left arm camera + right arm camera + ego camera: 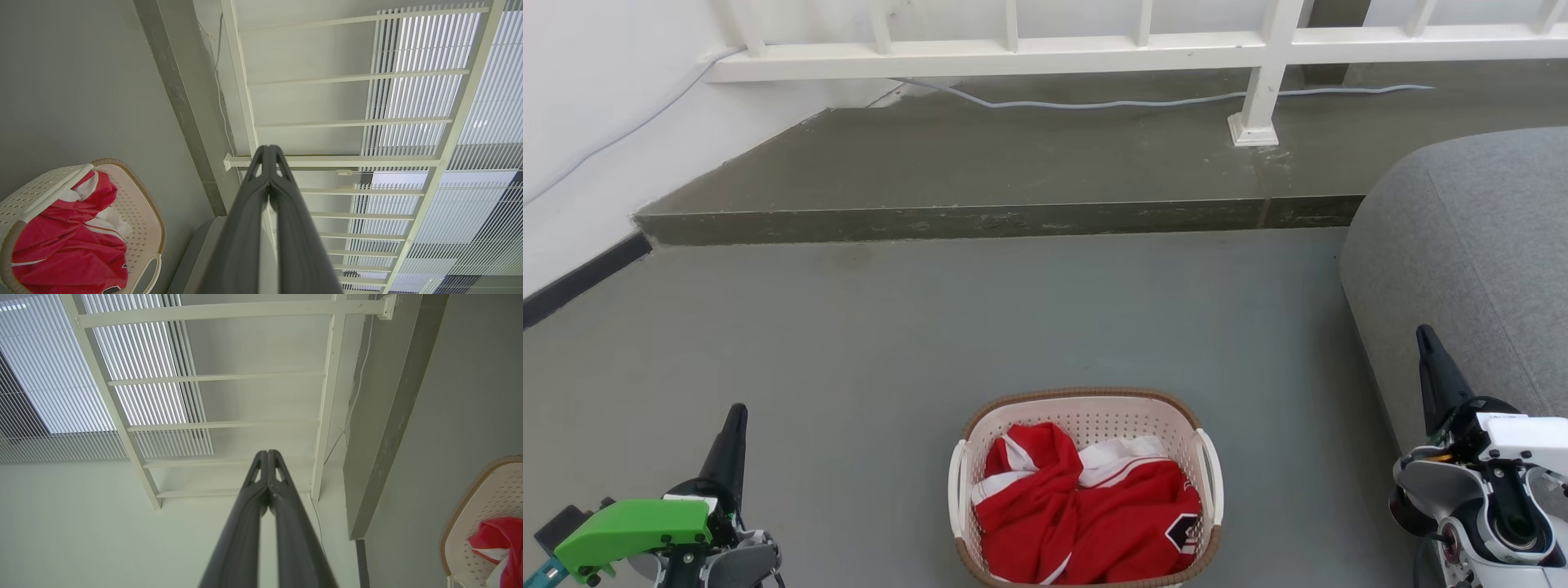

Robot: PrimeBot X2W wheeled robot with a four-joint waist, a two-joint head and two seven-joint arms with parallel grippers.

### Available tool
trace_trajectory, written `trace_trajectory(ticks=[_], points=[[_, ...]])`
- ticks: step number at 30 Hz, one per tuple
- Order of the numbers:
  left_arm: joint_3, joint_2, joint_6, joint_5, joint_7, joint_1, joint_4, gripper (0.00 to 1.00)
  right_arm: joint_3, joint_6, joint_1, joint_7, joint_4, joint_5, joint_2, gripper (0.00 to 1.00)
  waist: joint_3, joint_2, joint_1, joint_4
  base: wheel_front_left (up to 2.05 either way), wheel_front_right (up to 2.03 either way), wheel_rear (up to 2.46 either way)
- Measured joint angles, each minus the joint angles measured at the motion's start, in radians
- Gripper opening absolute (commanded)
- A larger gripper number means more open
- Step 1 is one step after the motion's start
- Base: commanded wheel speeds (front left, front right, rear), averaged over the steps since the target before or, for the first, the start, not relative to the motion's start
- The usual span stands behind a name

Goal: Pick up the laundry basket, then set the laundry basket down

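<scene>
The laundry basket (1086,420) stands on the grey floor at the bottom centre of the head view, cream-white and perforated, with a brown rim and a white handle on each side. Red and white clothing lies inside it. My left gripper (737,412) is at the lower left, well apart from the basket, fingers shut with nothing between them. My right gripper (1423,335) is at the lower right, also apart from it and shut on nothing. The left wrist view has the basket (141,212) at its lower left beside my shut left gripper (269,149). The right wrist view has the basket (486,498) at its right edge and my shut right gripper (267,453).
A raised dark step (980,220) runs across the floor beyond the basket, with a white railing (1258,49) and a grey cable (1094,104) on it. A grey cushioned seat (1462,261) fills the right side, close behind my right gripper. A white wall (580,122) closes the left.
</scene>
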Motion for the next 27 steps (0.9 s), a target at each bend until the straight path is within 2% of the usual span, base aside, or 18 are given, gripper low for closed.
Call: trace_trajectory(ticks=[27], points=[[0.002,-0.001,-0.001,0.0,0.003,-0.002,0.01,0.0,-0.003,0.0,-0.003,0.002,0.007,0.0,0.001,0.0,0.0,0.0,0.0,0.0,0.0,0.0,0.0]])
